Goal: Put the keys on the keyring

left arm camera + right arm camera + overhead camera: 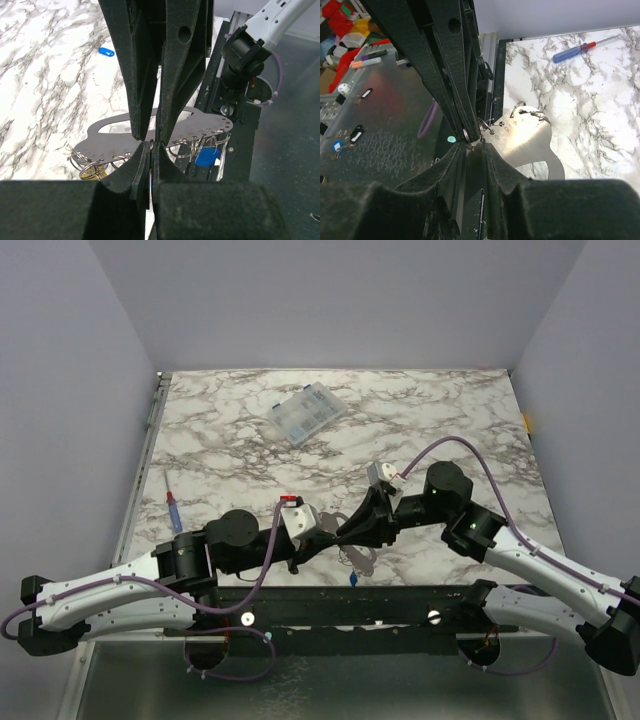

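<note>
Hanging between both arms just above the bench's [450, 410] near edge, the keyring [200, 125] is showing as a flat pale metal plate with an oval slot and a row of holes carrying wire rings [187, 147] (a blue key [206, 157] is dangling among them). The left pincer [151, 142] is clamping its rim, steadying it, I judge, while the right pincer [474, 139] is still part open at the holed edge.

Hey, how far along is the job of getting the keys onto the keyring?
Done: a blue-tagged key and a yellow key hang from the keyring. In hand: left pincer shut on it, the right still part open at a ring. Left: another blue key lies loose on the table.
</note>
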`<action>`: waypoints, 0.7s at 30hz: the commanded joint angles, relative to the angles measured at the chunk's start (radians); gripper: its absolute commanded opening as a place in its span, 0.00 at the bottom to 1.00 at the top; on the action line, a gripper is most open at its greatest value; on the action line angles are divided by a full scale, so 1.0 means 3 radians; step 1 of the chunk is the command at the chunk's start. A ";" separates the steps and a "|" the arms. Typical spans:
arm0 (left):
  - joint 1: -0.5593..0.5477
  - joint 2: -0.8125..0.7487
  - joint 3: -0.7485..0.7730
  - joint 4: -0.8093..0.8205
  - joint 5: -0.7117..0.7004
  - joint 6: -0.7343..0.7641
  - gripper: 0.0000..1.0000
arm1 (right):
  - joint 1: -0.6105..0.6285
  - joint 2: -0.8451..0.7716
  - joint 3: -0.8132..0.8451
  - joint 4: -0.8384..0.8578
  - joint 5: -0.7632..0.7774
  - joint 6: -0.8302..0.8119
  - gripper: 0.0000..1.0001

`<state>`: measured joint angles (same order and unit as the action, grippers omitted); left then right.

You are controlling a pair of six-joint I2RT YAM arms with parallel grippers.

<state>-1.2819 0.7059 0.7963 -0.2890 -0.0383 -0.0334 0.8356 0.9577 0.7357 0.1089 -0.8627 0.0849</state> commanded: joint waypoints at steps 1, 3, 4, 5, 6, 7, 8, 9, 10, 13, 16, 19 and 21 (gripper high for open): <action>0.0009 -0.0132 0.0036 0.0270 0.0068 -0.0037 0.00 | 0.0005 0.0046 0.0092 0.0042 -0.0175 -0.0015 0.27; 0.0009 -0.0147 0.0023 0.0294 0.0043 -0.0037 0.00 | 0.0003 0.0056 0.0102 0.0077 -0.0221 0.0003 0.27; 0.0009 -0.0152 0.0016 0.0302 0.0037 -0.0037 0.00 | 0.0004 0.0062 0.0113 0.0084 -0.0240 0.0003 0.27; 0.0009 -0.0151 0.0010 0.0317 0.0036 -0.0037 0.00 | 0.0006 0.0062 0.0121 0.0095 -0.0256 0.0007 0.27; 0.0011 -0.0146 0.0004 0.0333 0.0035 -0.0040 0.00 | 0.0006 0.0061 0.0124 0.0107 -0.0276 0.0008 0.27; 0.0009 -0.0142 0.0002 0.0343 0.0044 -0.0040 0.00 | 0.0006 0.0067 0.0125 0.0127 -0.0294 0.0017 0.27; 0.0011 -0.0136 -0.0004 0.0354 0.0050 -0.0042 0.00 | 0.0006 0.0073 0.0137 0.0137 -0.0305 0.0019 0.27; 0.0011 -0.0130 -0.0005 0.0365 0.0057 -0.0042 0.00 | 0.0006 0.0083 0.0151 0.0139 -0.0320 0.0019 0.27; 0.0012 -0.0122 -0.0010 0.0375 0.0061 -0.0040 0.00 | 0.0006 0.0093 0.0166 0.0143 -0.0330 0.0019 0.28; 0.0013 -0.0100 -0.0011 0.0403 0.0066 -0.0032 0.00 | 0.0005 0.0119 0.0203 0.0169 -0.0363 0.0023 0.29; 0.0010 -0.0089 -0.0026 0.0447 0.0064 -0.0032 0.00 | 0.0006 0.0144 0.0214 0.0193 -0.0405 0.0049 0.29; 0.0013 -0.0089 -0.0049 0.0488 0.0058 -0.0032 0.00 | 0.0008 0.0166 0.0222 0.0203 -0.0429 0.0058 0.29; 0.0011 -0.0072 -0.0061 0.0494 0.0042 -0.0029 0.00 | 0.0005 0.0176 0.0238 0.0204 -0.0442 0.0070 0.29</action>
<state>-1.2819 0.6769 0.7925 -0.2470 -0.0376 -0.0410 0.8352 0.9951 0.7681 0.1360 -0.9535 0.0895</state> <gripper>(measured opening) 0.057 0.286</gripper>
